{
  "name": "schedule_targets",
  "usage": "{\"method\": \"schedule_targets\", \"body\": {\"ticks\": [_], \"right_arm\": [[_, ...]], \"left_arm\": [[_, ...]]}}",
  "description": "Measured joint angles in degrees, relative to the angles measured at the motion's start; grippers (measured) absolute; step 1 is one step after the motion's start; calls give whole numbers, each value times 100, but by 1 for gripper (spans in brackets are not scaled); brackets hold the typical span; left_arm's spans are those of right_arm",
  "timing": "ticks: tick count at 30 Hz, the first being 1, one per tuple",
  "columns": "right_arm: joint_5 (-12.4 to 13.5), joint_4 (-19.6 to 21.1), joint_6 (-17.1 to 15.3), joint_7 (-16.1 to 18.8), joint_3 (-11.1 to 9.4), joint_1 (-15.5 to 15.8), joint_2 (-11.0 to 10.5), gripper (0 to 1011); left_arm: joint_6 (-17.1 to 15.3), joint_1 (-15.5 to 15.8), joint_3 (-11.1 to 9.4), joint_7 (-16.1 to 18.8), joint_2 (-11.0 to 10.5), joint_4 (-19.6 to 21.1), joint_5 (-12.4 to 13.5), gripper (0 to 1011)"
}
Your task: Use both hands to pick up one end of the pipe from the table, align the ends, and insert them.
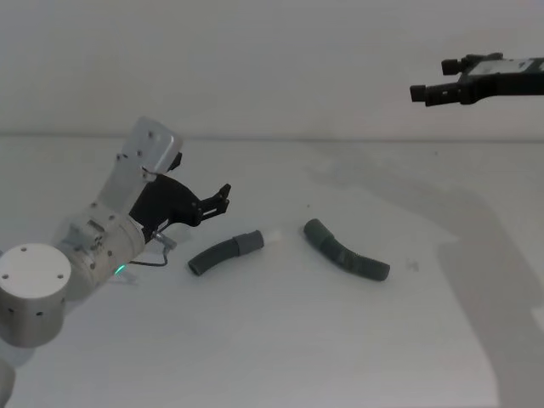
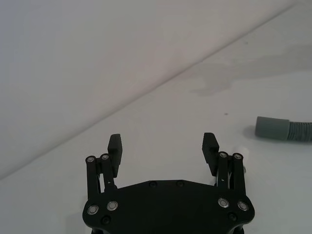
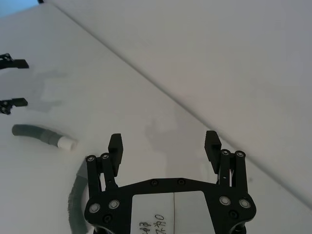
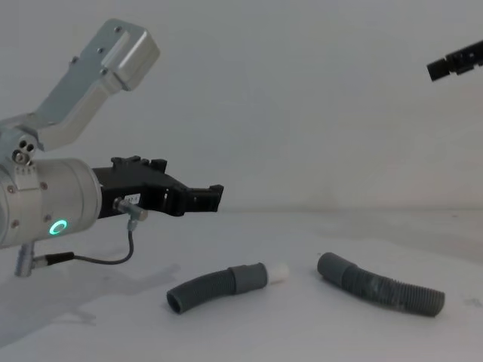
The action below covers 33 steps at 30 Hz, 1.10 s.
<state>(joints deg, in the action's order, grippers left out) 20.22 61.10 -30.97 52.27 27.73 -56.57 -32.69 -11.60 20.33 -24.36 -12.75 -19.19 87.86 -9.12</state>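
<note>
At the near left of the bench (image 1: 280, 348), the left gripper (image 1: 223, 197) hangs some way above the surface. Its jaws are spread wide and hold nothing, and it is aimed toward the hoses. Just past its fingertips the left hose piece (image 1: 223, 253) lies flat on the bench, with its smooth cuff (image 4: 249, 277) and whitish tip pointing right. Near it but apart, the right hose piece (image 1: 347, 252) lies curved, its plain end turned toward the first piece. Farther off, high over the bench's right side, the right gripper (image 1: 433, 79) hangs wide open and empty.
</note>
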Motion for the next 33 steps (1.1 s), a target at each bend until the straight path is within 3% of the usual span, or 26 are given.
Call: {"method": "schedule_targets", "body": {"ticks": [9,16,24,33], "right_arm": [[92,595,-496,-350,-106,314,-181,1000],[166,825,-749,-429,-116,400,-245,1000],[209,975,-870,-476,-65,495,-269,1000],[250,1062,-871,-535,-24,584,-261,1000]], "left_arm": [[-96,71,40,-423,-69,-79,-179,1001],[-315,98,66,-696,-123,-93,-355,1001],[-491,97,59,-940,-210,-118,-506,1001],[-419,75,-2,-1026,-253,-177,-524,1001]]}}
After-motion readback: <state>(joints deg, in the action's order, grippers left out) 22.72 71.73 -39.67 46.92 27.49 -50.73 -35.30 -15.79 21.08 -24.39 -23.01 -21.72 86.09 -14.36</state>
